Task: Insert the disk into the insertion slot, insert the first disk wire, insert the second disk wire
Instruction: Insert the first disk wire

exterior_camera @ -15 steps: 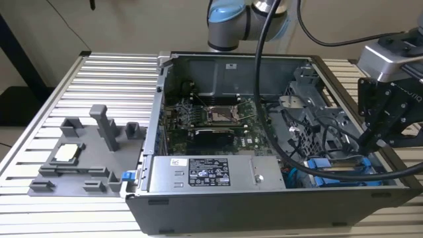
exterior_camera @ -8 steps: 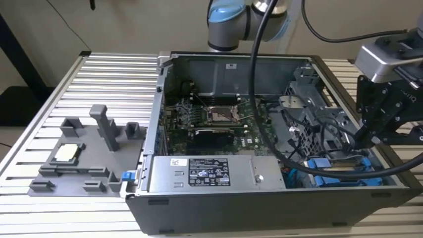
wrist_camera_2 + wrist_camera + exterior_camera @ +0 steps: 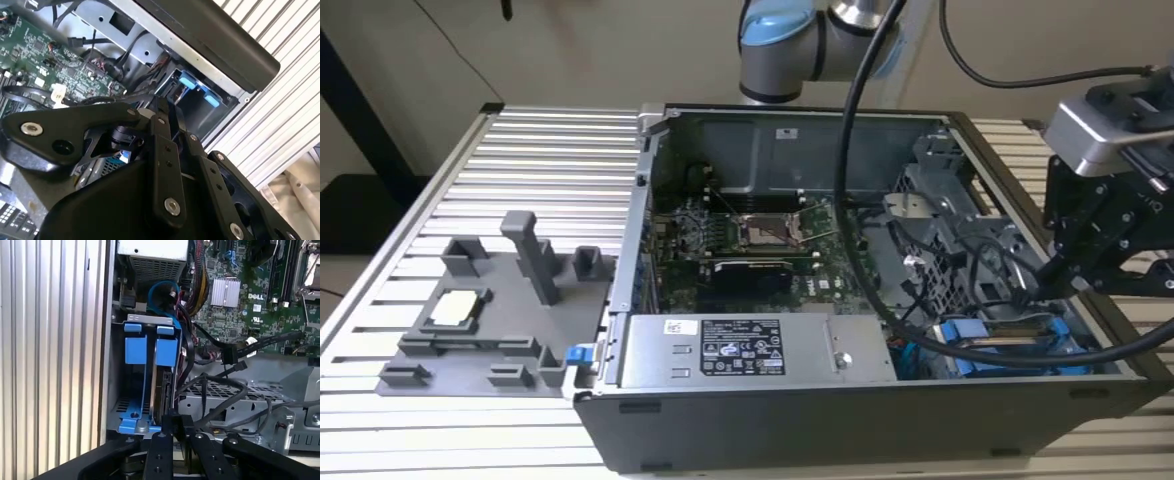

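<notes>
The disk (image 3: 163, 390) stands edge-on deep inside the insertion slot (image 3: 150, 320), a grey metal bay with blue plastic carriers (image 3: 136, 350). In the exterior view the slot (image 3: 1014, 350) is in the case's near corner on that view's right. My gripper (image 3: 173, 421) hangs right over the disk's upper edge with its fingertips clamped on it. It is also seen in the exterior view (image 3: 1051, 290) and the second wrist view (image 3: 167, 112). Two loose black wires with plugs (image 3: 230, 355) (image 3: 248, 344) lie beside the bay over the grey cage, apart from the disk.
The open computer case holds a green motherboard (image 3: 747, 240) and a grey power-supply box (image 3: 734, 350). A thick black arm cable (image 3: 867, 250) droops across the case. A grey fixture (image 3: 467, 320) sits on the ribbed table (image 3: 454, 200) at the exterior view's left.
</notes>
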`<state>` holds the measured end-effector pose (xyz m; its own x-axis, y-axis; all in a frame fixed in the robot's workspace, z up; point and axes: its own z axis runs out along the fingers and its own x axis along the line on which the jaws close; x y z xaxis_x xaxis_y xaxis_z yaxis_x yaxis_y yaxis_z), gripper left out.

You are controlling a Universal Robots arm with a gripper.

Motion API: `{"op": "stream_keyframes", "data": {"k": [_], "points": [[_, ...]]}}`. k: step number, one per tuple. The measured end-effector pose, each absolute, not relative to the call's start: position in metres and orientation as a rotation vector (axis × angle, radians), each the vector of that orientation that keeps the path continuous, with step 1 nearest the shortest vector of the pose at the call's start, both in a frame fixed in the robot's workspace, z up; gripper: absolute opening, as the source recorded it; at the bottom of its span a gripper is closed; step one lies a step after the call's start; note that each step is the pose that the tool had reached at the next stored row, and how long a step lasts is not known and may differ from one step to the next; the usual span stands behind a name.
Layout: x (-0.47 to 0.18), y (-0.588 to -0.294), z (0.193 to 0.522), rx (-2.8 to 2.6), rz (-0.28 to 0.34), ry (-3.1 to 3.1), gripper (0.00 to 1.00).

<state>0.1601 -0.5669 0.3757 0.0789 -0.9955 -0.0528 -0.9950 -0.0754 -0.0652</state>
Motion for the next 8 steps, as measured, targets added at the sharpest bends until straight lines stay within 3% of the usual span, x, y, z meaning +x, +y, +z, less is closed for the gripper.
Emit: {"op": "stream_keyframes", "data": {"k": [8], "points": [[0.1606,-0.5683,0.369,-2.227,0.022,2.064,0.19]]}}
